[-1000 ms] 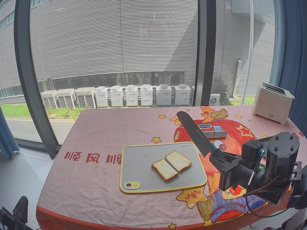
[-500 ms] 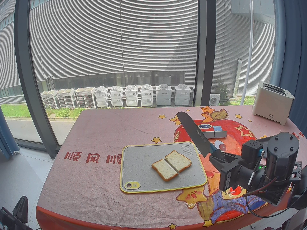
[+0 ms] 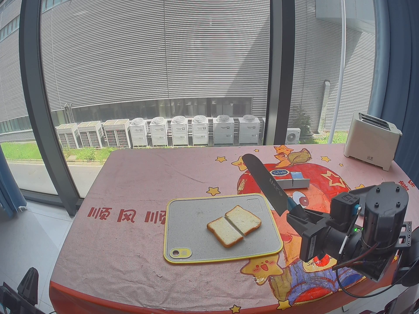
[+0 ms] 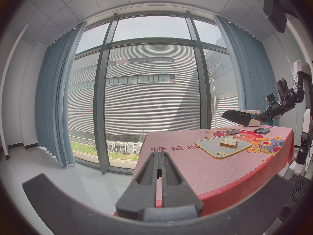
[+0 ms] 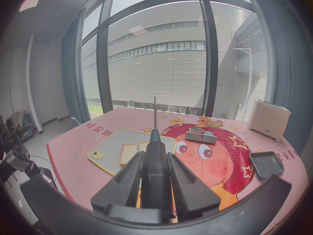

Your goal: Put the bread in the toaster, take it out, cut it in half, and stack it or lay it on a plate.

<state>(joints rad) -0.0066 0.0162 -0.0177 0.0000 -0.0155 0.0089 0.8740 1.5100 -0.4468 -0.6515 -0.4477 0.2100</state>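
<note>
Right gripper (image 3: 298,216) sits over the table's near right side, its fingers clamped on the handle of the knife (image 3: 266,182). The dark blade points up and away over the cartoon tablecloth (image 3: 131,184). There's light print near the blade's base, too small to make out. From the right wrist view the handle sits squarely between the two pads, blade edge-on and running straight out ahead.

The bread is cut and lies in two pieces on the grey, yellow-rimmed cutting board (image 3: 187,223). The left half (image 3: 224,231) and the right half (image 3: 243,219) lie side by side with a thin gap between them, well apart from the knife-holding fingers and to their left.

Big red characters run across the cloth just left of the board. A small dark oval label sits above the grey knife rest (image 3: 292,182). The toaster (image 3: 372,139) stands at the far right corner with a tiny mark low on its front. A dark plate (image 5: 266,164) lies near the right edge.

Left gripper (image 4: 158,177) hangs off the table's left side, far from the board, fingers pressed together around nothing.
</note>
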